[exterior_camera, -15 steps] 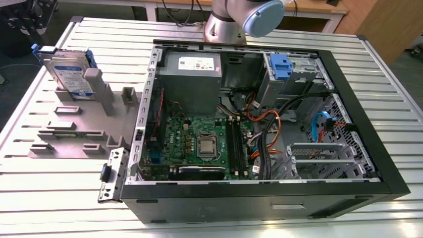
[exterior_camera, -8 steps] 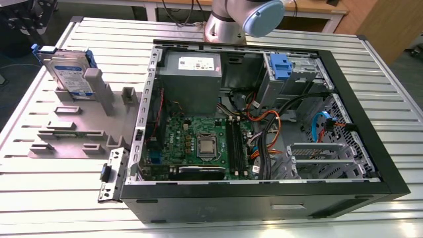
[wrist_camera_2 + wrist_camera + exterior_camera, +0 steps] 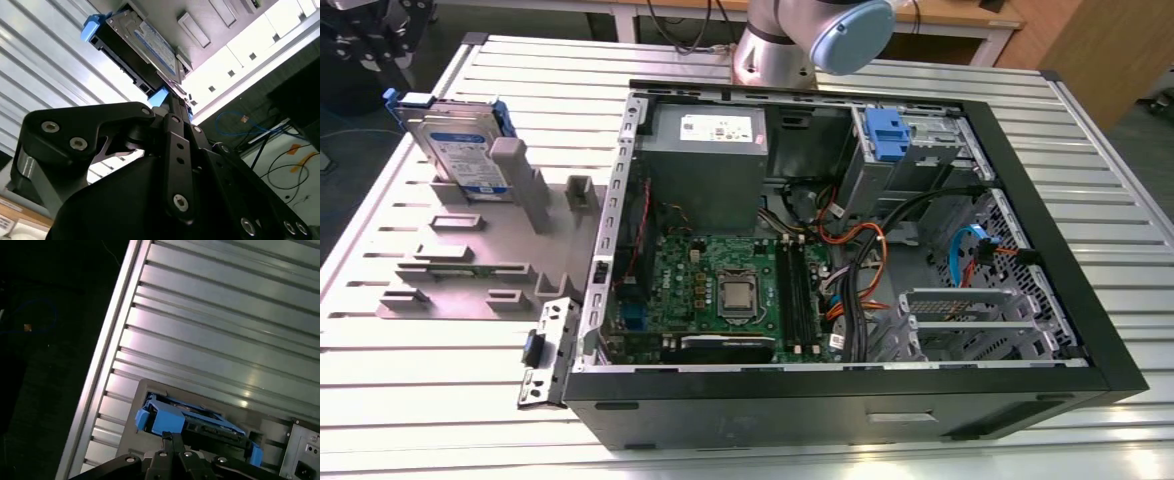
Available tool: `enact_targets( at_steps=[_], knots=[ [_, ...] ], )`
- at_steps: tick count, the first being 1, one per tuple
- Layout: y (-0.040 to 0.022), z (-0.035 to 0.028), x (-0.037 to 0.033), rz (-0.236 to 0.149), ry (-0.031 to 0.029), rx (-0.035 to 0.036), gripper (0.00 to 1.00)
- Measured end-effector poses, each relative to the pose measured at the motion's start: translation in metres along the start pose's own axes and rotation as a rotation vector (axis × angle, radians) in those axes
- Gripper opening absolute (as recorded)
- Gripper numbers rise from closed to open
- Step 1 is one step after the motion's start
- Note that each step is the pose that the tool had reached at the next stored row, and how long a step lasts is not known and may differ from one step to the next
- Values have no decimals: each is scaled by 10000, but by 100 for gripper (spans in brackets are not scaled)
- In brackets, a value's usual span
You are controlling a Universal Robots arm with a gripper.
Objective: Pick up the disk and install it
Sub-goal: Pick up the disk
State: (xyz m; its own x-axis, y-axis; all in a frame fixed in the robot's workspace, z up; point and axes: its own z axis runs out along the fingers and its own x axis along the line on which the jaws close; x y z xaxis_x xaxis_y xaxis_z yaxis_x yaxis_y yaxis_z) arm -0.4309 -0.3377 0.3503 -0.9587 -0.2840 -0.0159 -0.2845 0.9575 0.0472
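In the exterior view the disk [image 3: 460,150] stands on edge in a grey holder [image 3: 467,255] at the exterior view's left, well apart from the open computer case [image 3: 1067,250]. It is silver with a white-and-blue label and a blue frame. In the first wrist view the gripper [image 3: 172,436] has its jaws drawn together, tips right at the blue frame; I cannot tell whether they pinch it.

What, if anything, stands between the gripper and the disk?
Nothing visible does. In the second wrist view the gripper points straight at the blue-framed edge of the disk, which stands in the grey holder, with nothing between them.
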Motion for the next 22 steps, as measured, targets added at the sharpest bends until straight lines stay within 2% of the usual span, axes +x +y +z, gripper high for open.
enact_targets(
  at_steps=[12, 14, 22],
  knots=[
    [0, 0, 0, -2080, 99, -33, 11],
    [0, 0, 0, -2191, 104, -35, 11],
    [0, 1, 0, -2244, 106, -36, 11]
  ],
)
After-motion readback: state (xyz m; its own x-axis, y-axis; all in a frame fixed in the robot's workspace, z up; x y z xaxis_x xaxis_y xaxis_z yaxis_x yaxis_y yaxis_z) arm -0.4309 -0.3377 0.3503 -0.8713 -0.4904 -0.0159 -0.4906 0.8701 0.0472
